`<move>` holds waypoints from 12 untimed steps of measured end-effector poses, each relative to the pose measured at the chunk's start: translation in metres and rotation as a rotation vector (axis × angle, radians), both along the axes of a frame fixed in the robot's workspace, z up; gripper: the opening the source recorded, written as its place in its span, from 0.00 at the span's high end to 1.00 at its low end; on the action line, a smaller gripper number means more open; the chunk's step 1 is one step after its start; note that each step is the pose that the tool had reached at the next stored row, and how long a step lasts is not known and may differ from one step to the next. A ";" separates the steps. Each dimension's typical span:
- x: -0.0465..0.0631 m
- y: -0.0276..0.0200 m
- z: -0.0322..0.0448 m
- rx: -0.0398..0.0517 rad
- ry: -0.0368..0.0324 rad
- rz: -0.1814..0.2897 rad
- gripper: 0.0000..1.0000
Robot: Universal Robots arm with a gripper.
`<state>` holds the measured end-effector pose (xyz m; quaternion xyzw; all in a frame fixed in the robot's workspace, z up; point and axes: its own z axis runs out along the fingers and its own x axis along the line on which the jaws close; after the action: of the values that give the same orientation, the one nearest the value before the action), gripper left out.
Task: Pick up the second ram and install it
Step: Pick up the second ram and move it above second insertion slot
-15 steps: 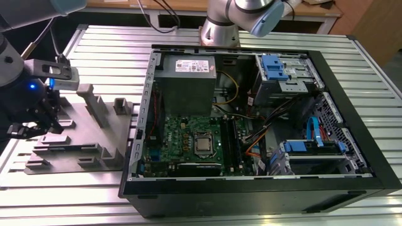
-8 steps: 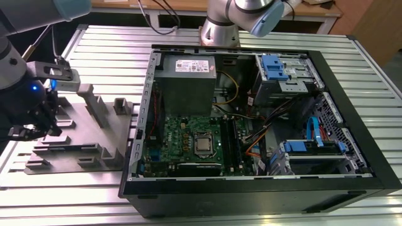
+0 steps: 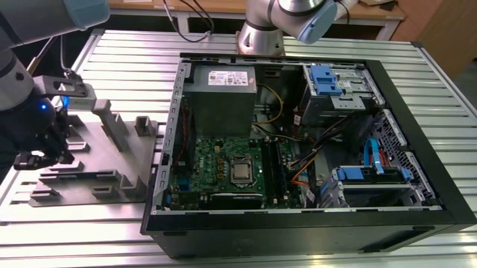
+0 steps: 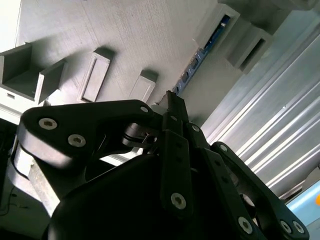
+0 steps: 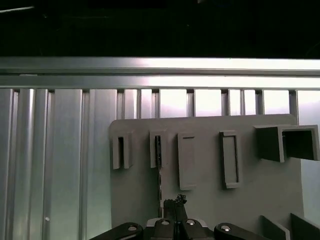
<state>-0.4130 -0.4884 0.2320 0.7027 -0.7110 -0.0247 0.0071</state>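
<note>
In the second wrist view the second ram [image 4: 196,60] shows as a thin edge, its chips too small to tell, its near end hidden behind the closed, empty tool [image 4: 170,102], whose dark body the picture's edge cuts off.

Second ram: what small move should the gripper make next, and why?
Probably a slight sideways shift to centre the gripper on the second ram: the stick stands on edge in the grey tray, and in the first wrist view its thin edge runs beside the gripper's tip.
</note>
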 end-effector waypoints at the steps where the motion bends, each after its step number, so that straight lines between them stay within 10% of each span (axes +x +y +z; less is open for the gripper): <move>1: 0.000 -0.0004 -0.0006 0.0000 -0.0035 0.001 0.93; 12: -0.001 -0.0083 -0.0095 0.0001 -0.0076 0.002 0.93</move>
<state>-0.4141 -0.4967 0.2225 0.7035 -0.7104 -0.0221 0.0044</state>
